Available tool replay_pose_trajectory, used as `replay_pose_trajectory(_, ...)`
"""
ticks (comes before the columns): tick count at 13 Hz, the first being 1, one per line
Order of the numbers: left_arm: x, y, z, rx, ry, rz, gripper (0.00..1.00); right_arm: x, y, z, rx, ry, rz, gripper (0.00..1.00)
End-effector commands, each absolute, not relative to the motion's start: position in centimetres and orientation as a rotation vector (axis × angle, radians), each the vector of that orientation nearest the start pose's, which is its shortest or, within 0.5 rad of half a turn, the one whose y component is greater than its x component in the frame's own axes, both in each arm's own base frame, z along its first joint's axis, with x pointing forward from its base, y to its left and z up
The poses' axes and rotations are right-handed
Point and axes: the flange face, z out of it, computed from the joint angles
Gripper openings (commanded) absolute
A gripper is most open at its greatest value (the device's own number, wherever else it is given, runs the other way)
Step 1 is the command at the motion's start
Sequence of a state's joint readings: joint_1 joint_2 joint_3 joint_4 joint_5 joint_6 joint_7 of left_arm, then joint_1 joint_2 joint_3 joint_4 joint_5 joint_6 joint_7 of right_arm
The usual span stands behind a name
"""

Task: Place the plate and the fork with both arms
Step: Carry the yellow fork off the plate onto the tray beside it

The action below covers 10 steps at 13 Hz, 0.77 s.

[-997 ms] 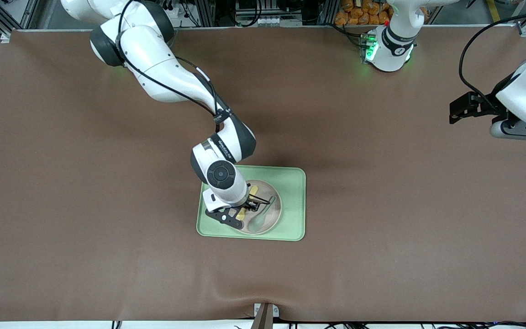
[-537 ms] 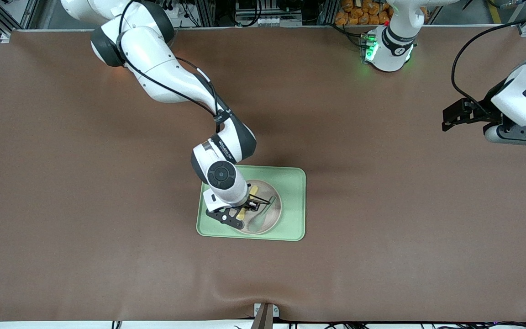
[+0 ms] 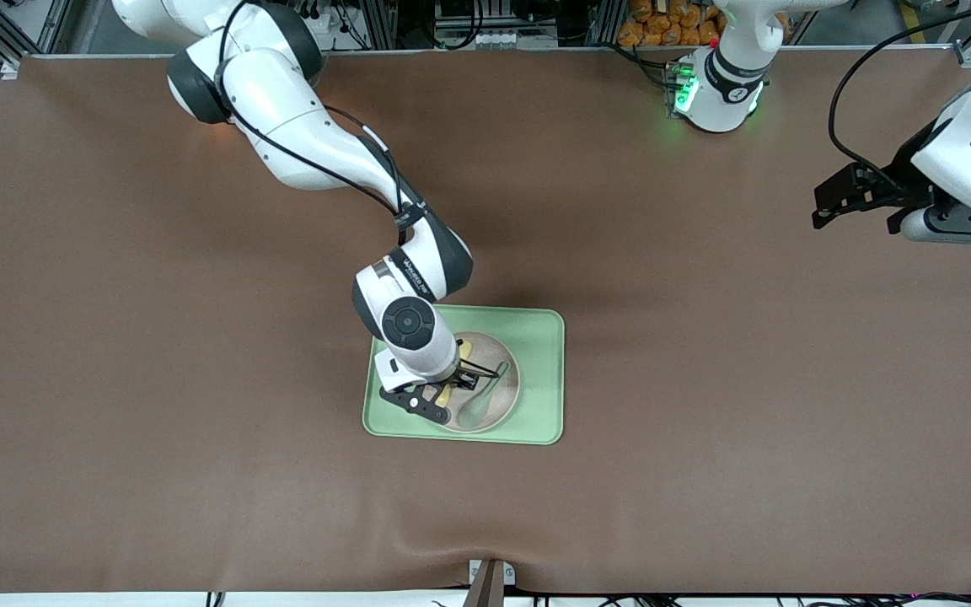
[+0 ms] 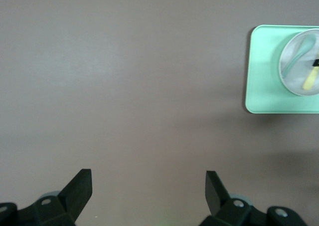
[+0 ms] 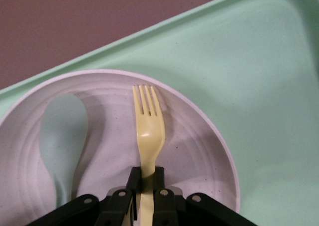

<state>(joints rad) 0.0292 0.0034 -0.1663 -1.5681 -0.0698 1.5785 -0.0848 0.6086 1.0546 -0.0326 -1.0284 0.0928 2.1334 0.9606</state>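
Observation:
The pale plate (image 3: 504, 406) lies in the light-green tray (image 3: 546, 379) near the table's middle. On the plate rests the yellow fork (image 5: 148, 126), tines pointing away from my right gripper (image 5: 147, 178), which is down in the plate and shut on the fork's handle. From the front the fork (image 3: 468, 346) shows partly under that gripper (image 3: 462, 379). My left gripper (image 3: 831, 202) hangs open and empty over bare table at the left arm's end; its view shows its own fingers wide apart (image 4: 148, 178) and, farther off, the tray (image 4: 261, 86), plate (image 4: 294, 79) and fork (image 4: 311, 79).
A grey-green spoon (image 5: 62, 131) lies on the plate beside the fork. The brown table mat (image 3: 199, 379) spreads around the tray. The left arm's base (image 3: 717, 93) stands at the table's edge farthest from the front camera.
The right gripper's jaws have closed onto the fork's handle. The left gripper has drifted slightly toward the middle of the table, still open.

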Motion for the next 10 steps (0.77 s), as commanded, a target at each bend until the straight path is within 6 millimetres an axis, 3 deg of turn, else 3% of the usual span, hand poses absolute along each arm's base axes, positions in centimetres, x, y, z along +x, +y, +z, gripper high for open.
replay_pose_trajectory(1,55.1,-7.8,62.5,-3.233,0.036,-0.038,1.00,65.7,43.4,21.1,-2.972,0.674,0.038,0.02)
replay_pose_trajectory(3,55.4,-6.4,62.4,-3.237,-0.007,-0.052,1.00,66.4,43.0,23.7,-2.941,0.677,0.026,0.03)
replay_pose_trajectory(4,55.5,-6.3,62.3,-3.236,-0.010,-0.047,1.00,66.8,42.2,23.9,-2.933,0.680,0.054,0.03)
replay_pose_trajectory(6,55.8,-5.0,61.9,-3.236,-0.048,-0.037,1.00,67.9,40.4,27.0,-2.884,0.615,0.097,0.03)
replay_pose_trajectory(10,56.0,-4.8,61.5,-3.238,-0.056,-0.027,1.00,69.4,36.5,28.2,-2.921,0.404,0.123,0.04)
